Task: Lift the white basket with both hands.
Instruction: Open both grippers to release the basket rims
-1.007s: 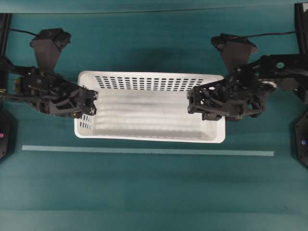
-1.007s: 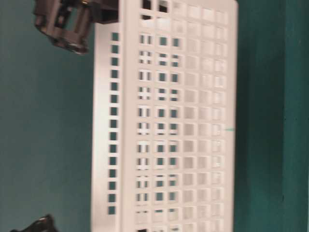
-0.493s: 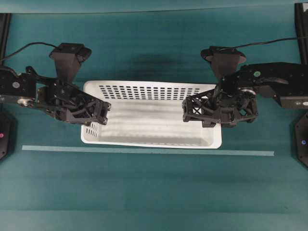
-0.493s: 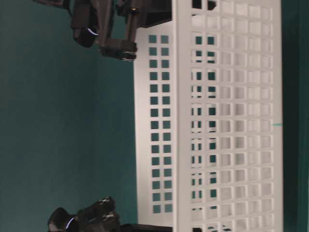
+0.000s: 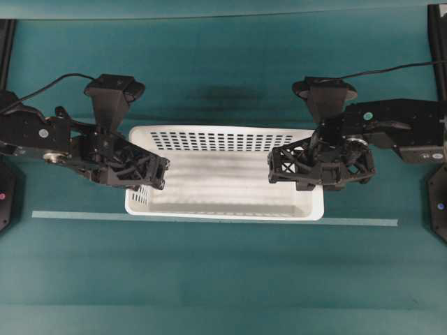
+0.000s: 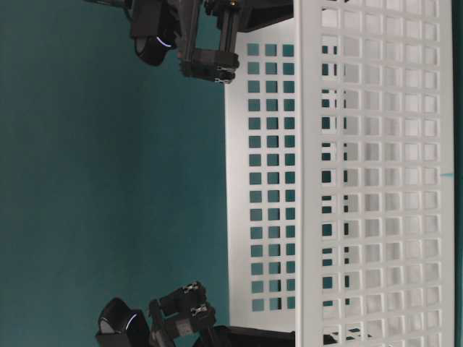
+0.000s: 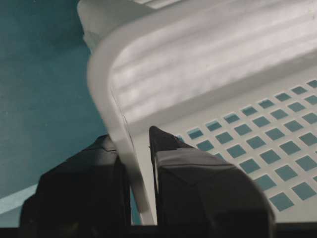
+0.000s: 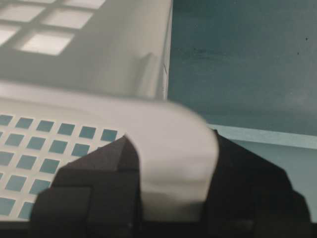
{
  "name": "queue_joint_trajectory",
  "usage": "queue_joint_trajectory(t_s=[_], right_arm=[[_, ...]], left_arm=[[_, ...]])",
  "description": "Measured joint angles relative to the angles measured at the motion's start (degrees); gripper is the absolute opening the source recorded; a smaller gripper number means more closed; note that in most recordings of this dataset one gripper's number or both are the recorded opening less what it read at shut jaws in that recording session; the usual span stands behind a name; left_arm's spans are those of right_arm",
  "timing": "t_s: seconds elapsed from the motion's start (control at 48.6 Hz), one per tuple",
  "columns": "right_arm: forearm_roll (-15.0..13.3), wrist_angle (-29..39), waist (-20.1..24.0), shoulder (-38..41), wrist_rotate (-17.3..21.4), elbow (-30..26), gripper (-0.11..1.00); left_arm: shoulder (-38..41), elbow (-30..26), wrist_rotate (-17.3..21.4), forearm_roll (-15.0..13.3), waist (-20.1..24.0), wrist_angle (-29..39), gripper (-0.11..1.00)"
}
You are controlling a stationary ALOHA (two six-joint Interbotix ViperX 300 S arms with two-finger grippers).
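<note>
Green tabletop (image 5: 223, 279) is lying under the white basket (image 5: 230, 178). Your left tool (image 7: 133, 158) is pinching its left end wall, and your right tool (image 8: 173, 163) is pinching its right rim, basket stretching between them.

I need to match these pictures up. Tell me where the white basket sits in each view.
Overhead: white basket at centre, one end effector at each end.
Table-level: turned sideways, filling the right half.
Left wrist: its rim runs between the fingers.
Right wrist: its rim between the fingers.
Shared landmark: the slotted walls.
</note>
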Motion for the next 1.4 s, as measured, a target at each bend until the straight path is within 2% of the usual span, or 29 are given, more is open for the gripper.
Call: queue_joint_trajectory(t_s=[0.432,1.069,1.172,1.398], right_arm=[[0.1,-0.9,0.1,0.8,0.0,0.5,0.19],[0.9,-9.3,-0.1,0.3,-1.6,4.4,0.19],[0.9,-10.5,-0.3,0.3,-1.9,4.7,0.32],[1.2,-14.5,-0.1,0.4,-3.9,4.3,0.87]], left_arm=[[0.5,-0.4,-0.4,0.1,0.0,0.1,0.03],[0.9,-1.2,-0.4,0.1,-0.1,1.6,0.03],[0.9,-1.2,-0.4,0.1,-0.1,1.6,0.03],[1.0,-1.2,-0.4,0.0,-0.1,1.6,0.03]])
